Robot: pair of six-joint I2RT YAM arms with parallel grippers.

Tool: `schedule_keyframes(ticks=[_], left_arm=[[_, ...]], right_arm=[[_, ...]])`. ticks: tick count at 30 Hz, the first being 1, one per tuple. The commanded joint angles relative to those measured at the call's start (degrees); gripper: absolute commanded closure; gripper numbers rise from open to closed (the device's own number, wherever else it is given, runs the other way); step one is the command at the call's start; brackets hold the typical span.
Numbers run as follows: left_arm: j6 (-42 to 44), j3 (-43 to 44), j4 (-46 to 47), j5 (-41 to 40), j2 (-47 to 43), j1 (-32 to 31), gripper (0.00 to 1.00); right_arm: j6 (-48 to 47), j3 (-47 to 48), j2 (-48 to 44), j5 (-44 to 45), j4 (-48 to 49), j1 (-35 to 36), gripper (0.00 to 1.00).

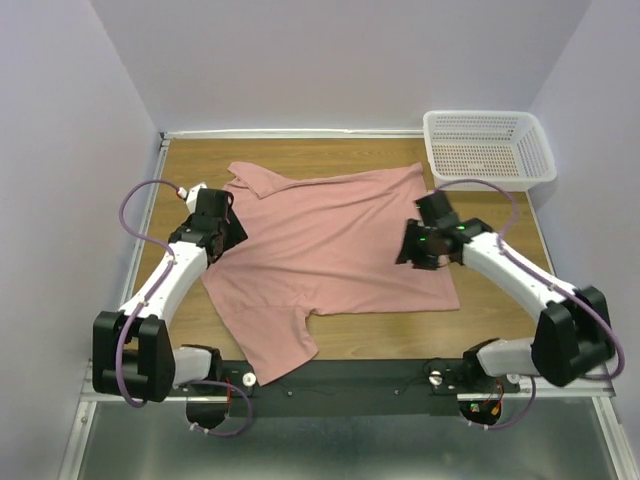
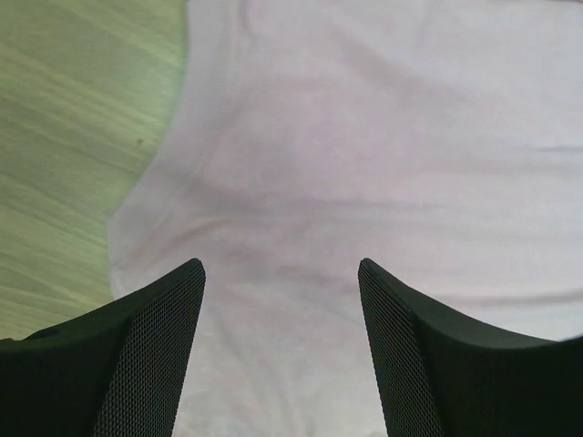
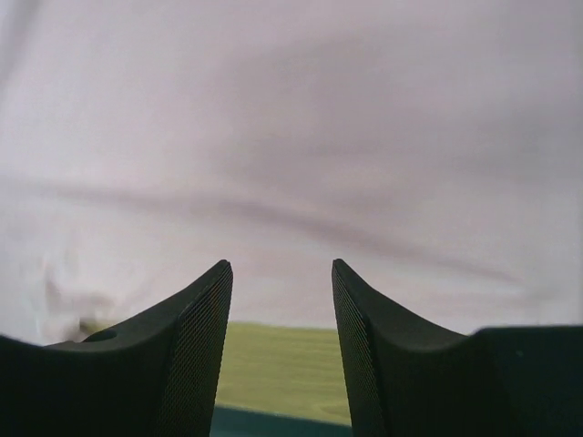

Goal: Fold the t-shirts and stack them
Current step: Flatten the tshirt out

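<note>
Across the tabletop [image 1: 505, 225] lies the pink t-shirt [image 1: 330, 240], spread mostly flat. Both the left hand [image 2: 282, 269] and the right hand [image 3: 281, 266] stand open, holding nothing, at its side edges. Soft, light, limp cloth: probably best pinched at hems or corners.

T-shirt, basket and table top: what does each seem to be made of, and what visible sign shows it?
T-shirt: soft matte fabric, likely cotton knit; it creases limply. Basket: white plastic, seemingly; rigid moulded mesh. Table top: wood or wood-look laminate; streaked grain.
</note>
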Motion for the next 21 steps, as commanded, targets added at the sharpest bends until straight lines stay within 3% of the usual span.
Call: schedule_keyframes(ticks=[1,5,10,16,21], left_arm=[[-1.28,1.93,-3.60,-3.67,-1.64,-1.67,0.23],[0.55,1.93,-2.20,-3.23,-1.03,-1.85,0.23],[2.15,1.76,-1.32,-1.04,1.95,-1.94,0.23],[1.79,-0.79,0.00,0.19,2.22,-1.94,0.23],[1.71,-2.37,0.18,0.81,1.35,-1.85,0.23]], right_arm=[[-4.38,5.55,7.25,-2.01,1.85,15.63,0.44],[-5.71,9.79,14.20,4.03,3.00,26.71,0.44],[-1.94,9.00,17.12,11.34,3.96,26.82,0.45],[-3.76,6.54,17.04,8.20,4.05,26.90,0.45],[-4.91,8.73,16.77,5.73,3.96,32.33,0.45]])
